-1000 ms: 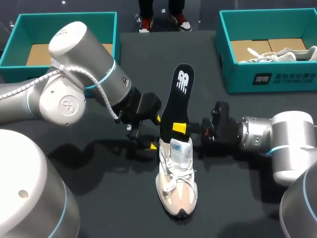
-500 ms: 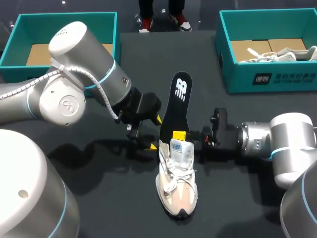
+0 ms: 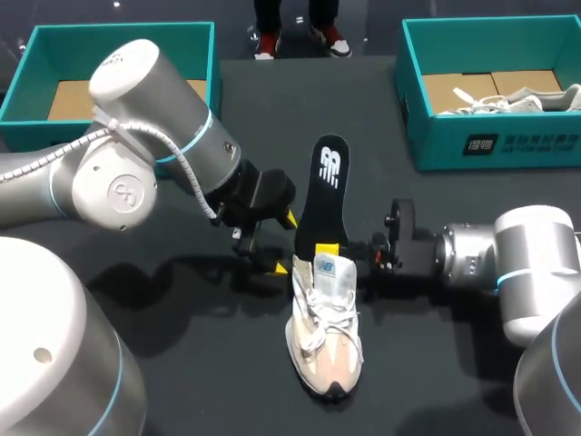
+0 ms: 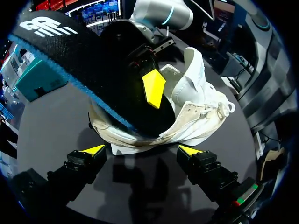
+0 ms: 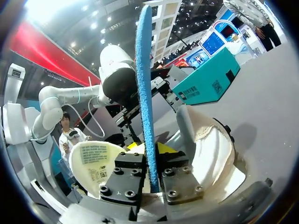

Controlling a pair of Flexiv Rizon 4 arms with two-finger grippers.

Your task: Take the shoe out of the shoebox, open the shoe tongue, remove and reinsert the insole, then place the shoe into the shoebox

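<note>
Dark table (image 3: 209, 363) | left teal box (image 3: 64, 50): cardboard (image 3: 68, 100) | right box (image 3: 490, 141): apparently white shoe (image 3: 508, 100)

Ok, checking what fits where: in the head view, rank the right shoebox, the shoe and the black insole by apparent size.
1. right shoebox
2. shoe
3. black insole; its lower end is hidden in the shoe, so these two are unsure.

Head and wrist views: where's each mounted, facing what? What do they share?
Head view: above and behind the table, looking down; left arm and right arm both show.
Left wrist view: on the left wrist, facing the shoe; left fingers, open, show.
Right wrist view: on the right wrist, facing the left arm; right fingers clamp the insole.
Shared: all see shoe and insole.
</note>
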